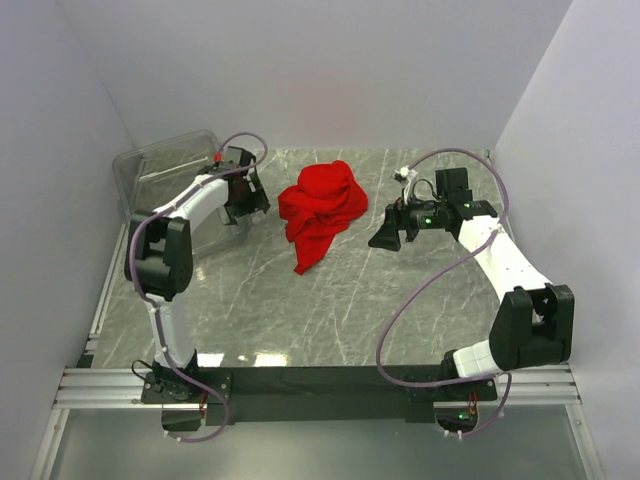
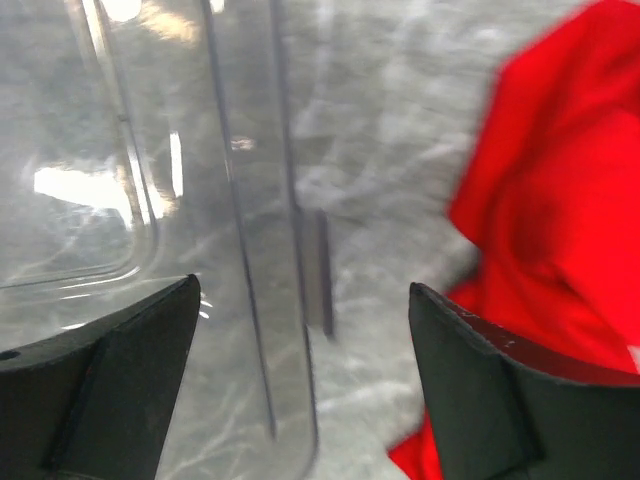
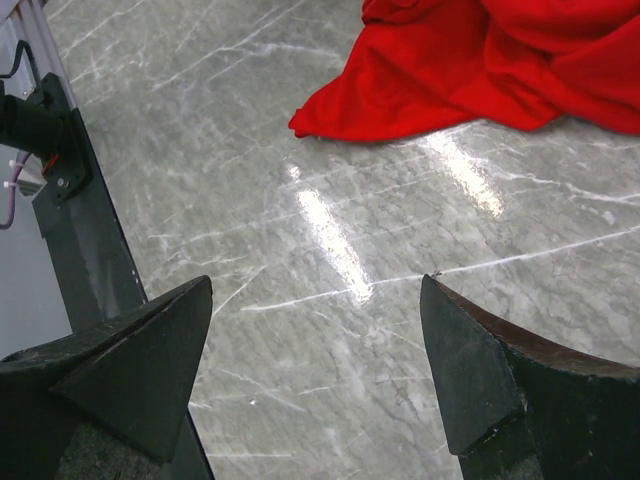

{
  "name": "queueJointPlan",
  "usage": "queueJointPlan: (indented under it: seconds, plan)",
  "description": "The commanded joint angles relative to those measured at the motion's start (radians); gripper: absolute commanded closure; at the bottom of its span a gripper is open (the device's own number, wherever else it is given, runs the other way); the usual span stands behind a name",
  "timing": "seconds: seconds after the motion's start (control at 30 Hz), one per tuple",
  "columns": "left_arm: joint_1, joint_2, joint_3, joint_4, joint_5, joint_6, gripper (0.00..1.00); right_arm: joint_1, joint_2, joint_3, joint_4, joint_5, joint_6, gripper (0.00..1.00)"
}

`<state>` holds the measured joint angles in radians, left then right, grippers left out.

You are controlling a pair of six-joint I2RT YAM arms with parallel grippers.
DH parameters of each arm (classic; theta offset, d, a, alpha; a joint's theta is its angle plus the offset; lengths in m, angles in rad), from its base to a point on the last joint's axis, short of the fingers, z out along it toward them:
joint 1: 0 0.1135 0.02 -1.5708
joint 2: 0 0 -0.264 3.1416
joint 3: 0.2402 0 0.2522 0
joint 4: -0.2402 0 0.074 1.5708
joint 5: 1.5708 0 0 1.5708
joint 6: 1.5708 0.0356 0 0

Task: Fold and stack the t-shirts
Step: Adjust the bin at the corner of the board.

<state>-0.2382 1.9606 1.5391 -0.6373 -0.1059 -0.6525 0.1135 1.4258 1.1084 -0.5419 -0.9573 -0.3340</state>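
While poised over the grey marbled table (image 1: 260, 310), grip nothing on either side. Nearest, right gripper (image 1: 385, 236): jaws spread wide, empty, over bare tabletop, pointing at the red t-shirt (image 1: 320, 205) and stopping just short of it. Further back, mid-table: the t-shirt itself, crumpled in a heap, unfolded, one corner trailing toward the near edge. Beyond, left gripper (image 1: 248, 208): jaws likewise apart, empty, between the t-shirt and a clear plastic bin (image 1: 165, 165) in the far left corner.
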Motion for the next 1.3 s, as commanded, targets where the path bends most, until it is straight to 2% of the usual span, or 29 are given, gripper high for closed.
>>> queueJointPlan:
  seconds: [0.0,0.1,0.13,0.2,0.27,0.3,0.37,0.4,0.53,0.6,0.83,1.07,1.17,1.27]
  plan:
    - [-0.013,0.035,0.046,-0.093,-0.181,-0.03,0.14,0.003,-0.034,-0.001,0.028,0.003,0.003,0.1]
    - [-0.023,0.043,0.03,-0.061,-0.233,-0.003,0.22,0.003,-0.03,0.004,0.03,-0.001,0.007,0.1]
    - [-0.027,0.044,0.027,-0.053,-0.244,0.013,0.31,0.003,-0.028,0.005,0.03,0.0,0.009,0.1]
    - [-0.041,0.047,0.033,-0.045,-0.271,0.08,0.42,0.005,-0.024,0.008,0.033,-0.003,0.012,0.1]
    - [-0.056,0.061,0.052,-0.058,-0.296,0.144,0.48,0.003,-0.022,0.008,0.036,-0.004,0.015,0.1]
    - [-0.059,0.066,0.055,-0.064,-0.314,0.165,0.59,0.003,-0.022,0.01,0.037,-0.004,0.016,0.1]
    - [-0.065,0.069,0.049,-0.074,-0.333,0.209,0.69,0.002,-0.022,0.008,0.037,-0.006,0.018,0.1]
    - [-0.065,0.067,0.043,-0.075,-0.336,0.221,0.78,0.003,-0.022,0.008,0.039,-0.005,0.018,0.1]
    - [-0.065,0.046,0.003,-0.071,-0.357,0.277,0.93,0.003,-0.024,0.01,0.033,-0.003,0.013,0.1]
    - [-0.065,0.035,-0.028,-0.062,-0.357,0.312,0.96,0.003,-0.021,0.011,0.033,-0.004,0.013,0.1]
    - [-0.038,-0.028,-0.131,-0.018,-0.416,0.384,0.96,0.003,-0.013,0.031,0.019,-0.004,0.007,0.1]
    - [0.011,-0.063,-0.195,0.031,-0.413,0.536,0.91,0.005,-0.018,0.022,0.03,-0.017,0.021,0.1]
    - [0.019,-0.071,-0.206,0.044,-0.422,0.577,0.85,0.003,-0.022,0.016,0.034,-0.021,0.023,0.1]
    - [0.02,-0.104,-0.217,0.059,-0.42,0.588,0.69,0.005,-0.027,0.013,0.028,-0.018,0.013,0.1]
